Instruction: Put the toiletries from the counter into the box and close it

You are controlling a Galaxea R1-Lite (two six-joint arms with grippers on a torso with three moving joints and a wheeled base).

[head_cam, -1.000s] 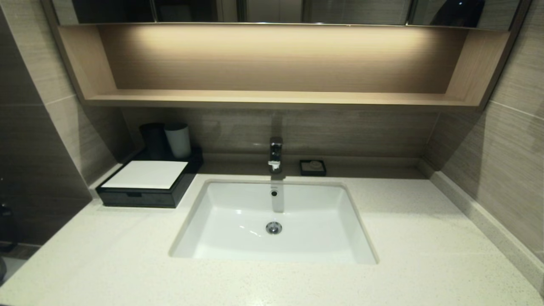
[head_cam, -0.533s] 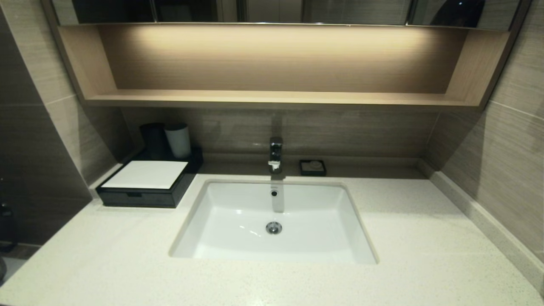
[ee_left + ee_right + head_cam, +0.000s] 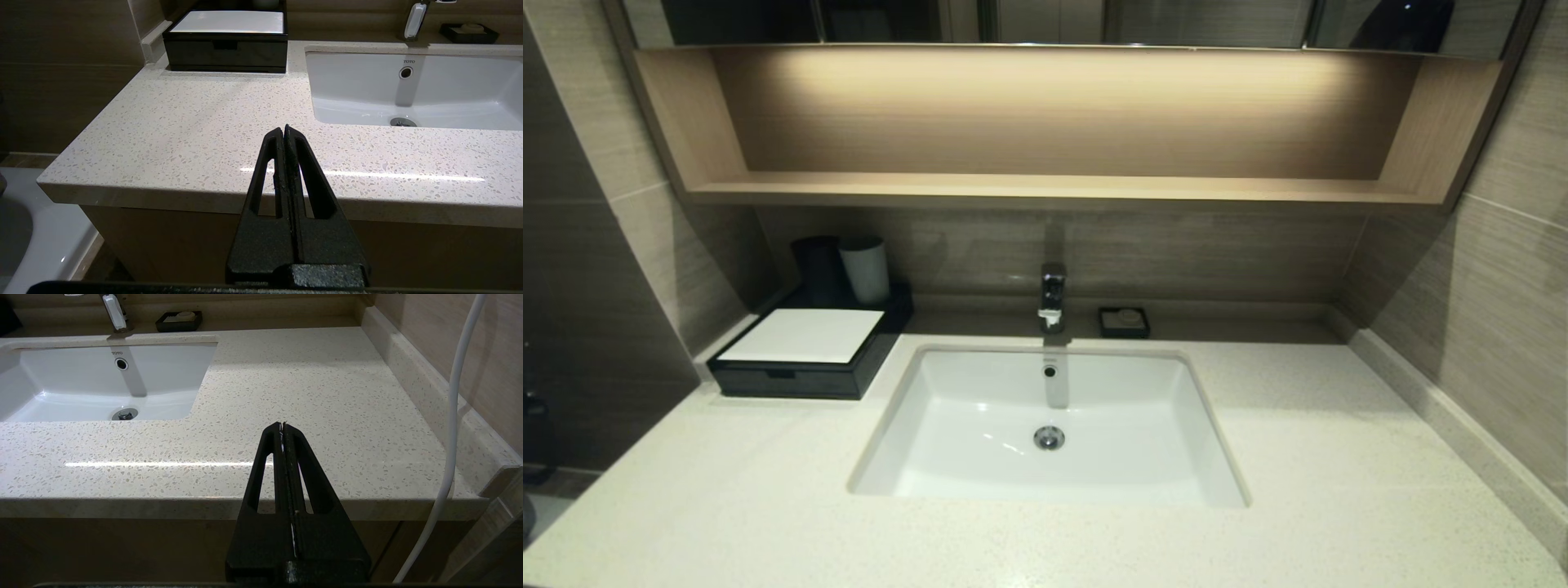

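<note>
The low black box (image 3: 800, 367) with a white panel on top stands at the counter's back left, its front drawer pushed in; the left wrist view shows the box (image 3: 226, 51) too. No toiletries are in view on the speckled counter (image 3: 727, 490). My left gripper (image 3: 284, 130) is shut with nothing in it, held in front of the counter's front edge, left of the sink. My right gripper (image 3: 282, 425) is shut and empty, before the front edge to the sink's right. Neither gripper shows in the head view.
A white sunken sink (image 3: 1049, 482) with a chrome tap (image 3: 1052, 298) sits mid-counter. A small black soap dish (image 3: 1124, 322) stands behind it. Two cups (image 3: 864, 269) stand behind the box. A white cable (image 3: 451, 428) hangs at the right. A wooden shelf (image 3: 1054, 192) runs above.
</note>
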